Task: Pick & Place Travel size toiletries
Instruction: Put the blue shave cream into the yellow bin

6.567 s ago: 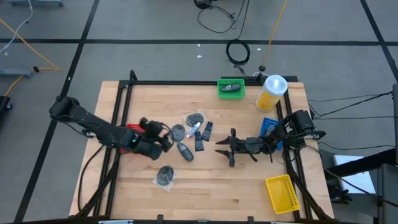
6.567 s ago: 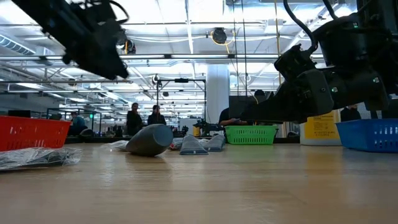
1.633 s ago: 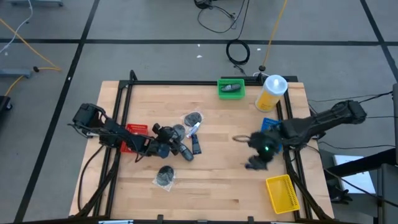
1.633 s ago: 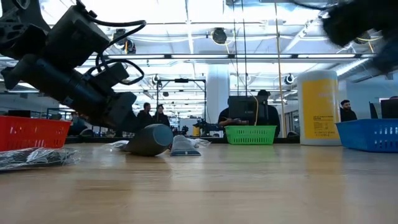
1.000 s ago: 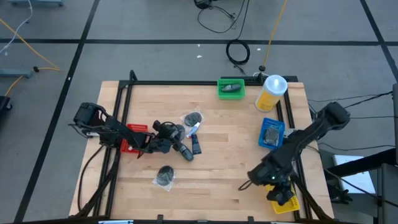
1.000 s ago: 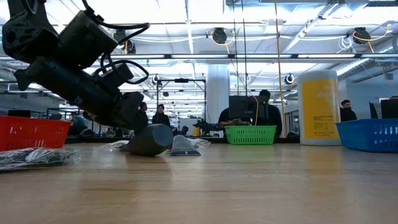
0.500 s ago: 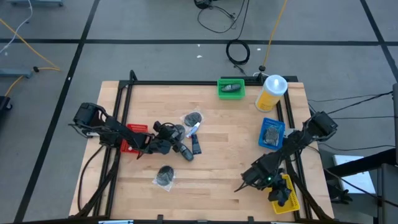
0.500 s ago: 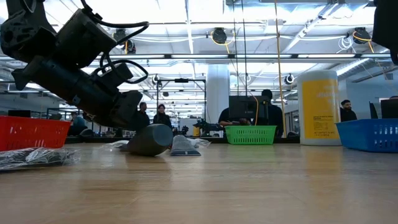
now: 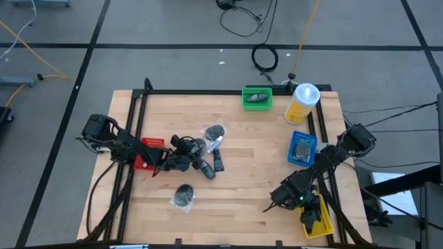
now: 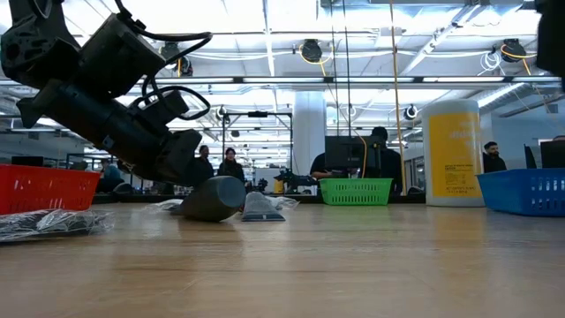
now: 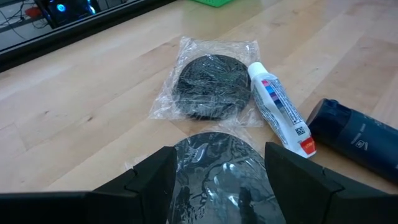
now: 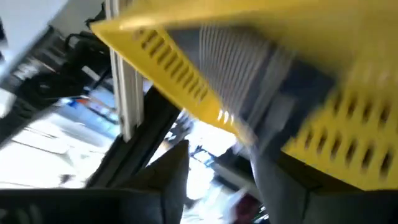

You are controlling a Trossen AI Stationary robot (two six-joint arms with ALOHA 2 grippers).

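Several toiletries [image 9: 209,149] remain loose; we straddle a packet [image 11: 214,177] with the wide left gripper [image 9: 194,155], right gripper [image 9: 299,200] at the yellow basket.

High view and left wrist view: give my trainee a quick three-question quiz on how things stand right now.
1. True or false: the green basket is empty.
2. The left gripper is open around which thing? A: a round wrapped packet. B: the yellow bottle. C: the blue basket.
3. Fill in: the right gripper is at the ___ basket.
Key: 1 false, a dark item lies in it; 2 A; 3 yellow.
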